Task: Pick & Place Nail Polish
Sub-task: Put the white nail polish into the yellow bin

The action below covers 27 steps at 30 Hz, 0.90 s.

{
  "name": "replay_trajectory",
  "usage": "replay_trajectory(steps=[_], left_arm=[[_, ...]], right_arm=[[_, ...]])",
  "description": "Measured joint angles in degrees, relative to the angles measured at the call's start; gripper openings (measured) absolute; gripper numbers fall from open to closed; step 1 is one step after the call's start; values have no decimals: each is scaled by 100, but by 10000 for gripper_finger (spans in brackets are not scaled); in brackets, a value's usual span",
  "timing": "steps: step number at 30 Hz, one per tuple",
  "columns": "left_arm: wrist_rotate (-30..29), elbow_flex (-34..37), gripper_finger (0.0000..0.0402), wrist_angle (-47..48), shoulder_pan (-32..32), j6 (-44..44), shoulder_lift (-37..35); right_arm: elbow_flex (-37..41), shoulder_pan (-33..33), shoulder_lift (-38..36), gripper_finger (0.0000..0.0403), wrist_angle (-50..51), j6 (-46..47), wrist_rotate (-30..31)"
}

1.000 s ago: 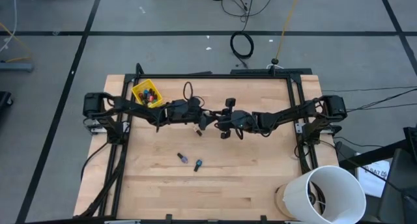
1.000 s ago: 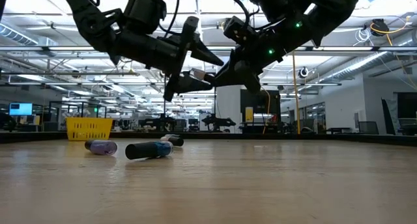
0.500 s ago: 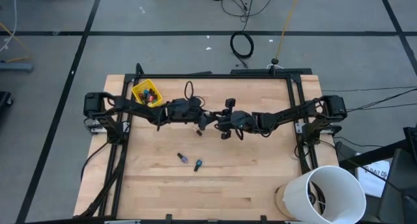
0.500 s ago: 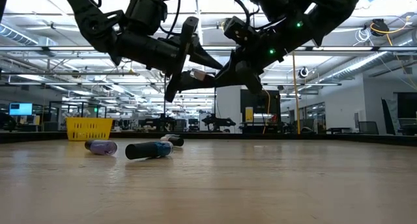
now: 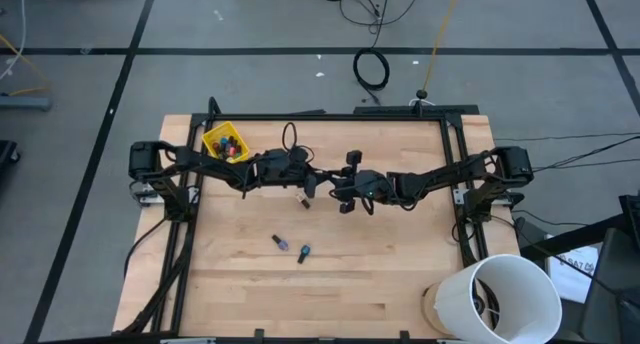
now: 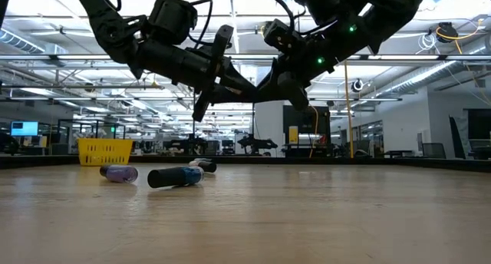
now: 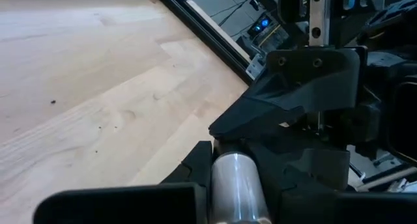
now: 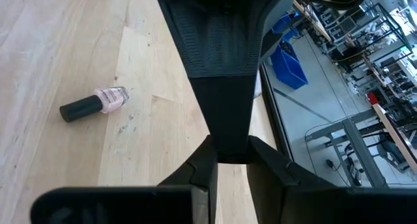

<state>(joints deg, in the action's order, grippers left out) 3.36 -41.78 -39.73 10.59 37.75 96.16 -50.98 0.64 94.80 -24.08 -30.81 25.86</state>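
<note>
Over the middle of the table (image 5: 380, 274) the left gripper (image 5: 305, 187) and right gripper (image 5: 338, 192) meet tip to tip, and since half a second ago the left one has closed, so the low view now hides the pale bottle (image 7: 238, 185) it showed between them. The left fingers are pinched on that bottle; whether the right gripper holds it too cannot be told. This reads as a handover nearly done, with the yellow bin (image 5: 226, 142) likely next, while a purple bottle (image 5: 281, 243), a blue bottle (image 5: 303, 252) and a pink bottle (image 8: 98, 102) lie on the table.
</note>
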Motion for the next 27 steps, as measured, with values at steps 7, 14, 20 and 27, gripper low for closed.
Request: replay_trajectory(steps=[7,14,20,27], left_arm=[[179,-7,49,-107,-9,-243,-146],[136,-7,49,558,-4,-747,-613],[-273,-8,49,1058,-212,-1943,-1069],[-973,-7,49,1297,-889,-4328,-1298]], right_arm=[[-2,2,2,161,150,659,-43],[-2,2,-286,254,805,1038,-39],[83,23,-1071,269,1237,1593,-422],[979,276,-1949,247,221,1858,-1948]])
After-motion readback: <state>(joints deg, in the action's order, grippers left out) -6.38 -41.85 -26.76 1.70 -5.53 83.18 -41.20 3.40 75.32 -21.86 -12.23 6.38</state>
